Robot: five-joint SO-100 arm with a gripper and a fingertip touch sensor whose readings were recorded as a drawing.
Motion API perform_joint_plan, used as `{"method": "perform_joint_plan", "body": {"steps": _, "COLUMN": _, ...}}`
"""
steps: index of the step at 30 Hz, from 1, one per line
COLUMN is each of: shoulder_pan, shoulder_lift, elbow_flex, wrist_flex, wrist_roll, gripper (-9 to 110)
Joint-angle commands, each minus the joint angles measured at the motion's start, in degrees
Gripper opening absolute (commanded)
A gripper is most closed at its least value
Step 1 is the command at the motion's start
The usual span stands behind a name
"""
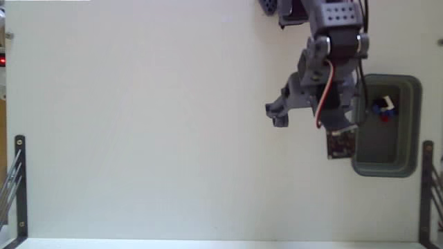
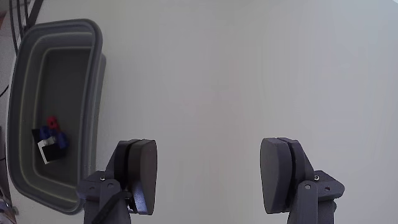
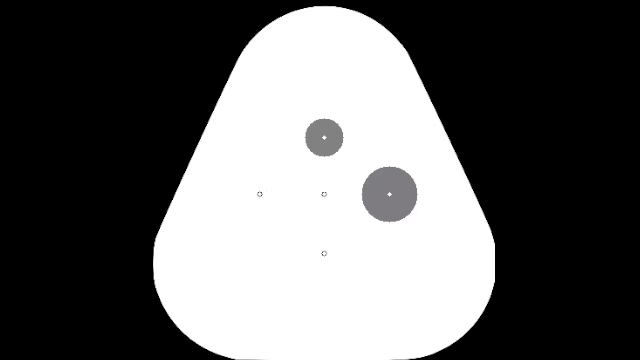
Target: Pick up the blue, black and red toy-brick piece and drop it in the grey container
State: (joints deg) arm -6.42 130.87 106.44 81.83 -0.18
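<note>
The toy-brick piece [image 2: 51, 138] lies inside the grey container [image 2: 94, 74]; the drop appears done. Your gripper [image 2: 210, 177] hangs over bare table [image 2: 249, 74] beside the tray, fingers spread wide and empty. Keep them apart and lift clear of the rim when you retreat.

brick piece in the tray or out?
In. The brick piece lies on the floor of the grey tray; the gripper is open, empty.

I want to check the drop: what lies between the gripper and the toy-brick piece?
In the wrist view, only the grey container's wall separates the open gripper from the toy-brick piece inside it.
</note>
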Motion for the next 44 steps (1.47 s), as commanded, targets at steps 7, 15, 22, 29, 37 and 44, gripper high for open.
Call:
{"method": "perform_joint_plan", "body": {"steps": 7, "shoulder_pan": 3.8, "shoulder_lift": 7.8, "elbow_flex": 4.7, "wrist_flex": 0.1, "wrist_roll": 0.2, "gripper": 110}}
{"method": "perform_joint_plan", "body": {"steps": 15, "shoulder_pan": 5.9, "shoulder_lift": 10.6, "elbow_flex": 7.5, "wrist_flex": 0.1, "wrist_roll": 0.2, "gripper": 110}}
{"method": "perform_joint_plan", "body": {"steps": 22, "shoulder_pan": 6.4, "shoulder_lift": 11.2, "elbow_flex": 8.1, "wrist_flex": 0.1, "wrist_roll": 0.2, "gripper": 110}}
{"method": "perform_joint_plan", "body": {"steps": 29, "shoulder_pan": 6.4, "shoulder_lift": 11.2, "elbow_flex": 8.1, "wrist_flex": 0.1, "wrist_roll": 0.2, "gripper": 110}}
{"method": "perform_joint_plan", "body": {"steps": 37, "shoulder_pan": 6.4, "shoulder_lift": 11.2, "elbow_flex": 8.1, "wrist_flex": 0.1, "wrist_roll": 0.2, "gripper": 110}}
{"method": "perform_joint_plan", "body": {"steps": 44, "shoulder_pan": 6.4, "shoulder_lift": 11.2, "elbow_flex": 8.1, "wrist_flex": 0.1, "wrist_roll": 0.2, "gripper": 110}}
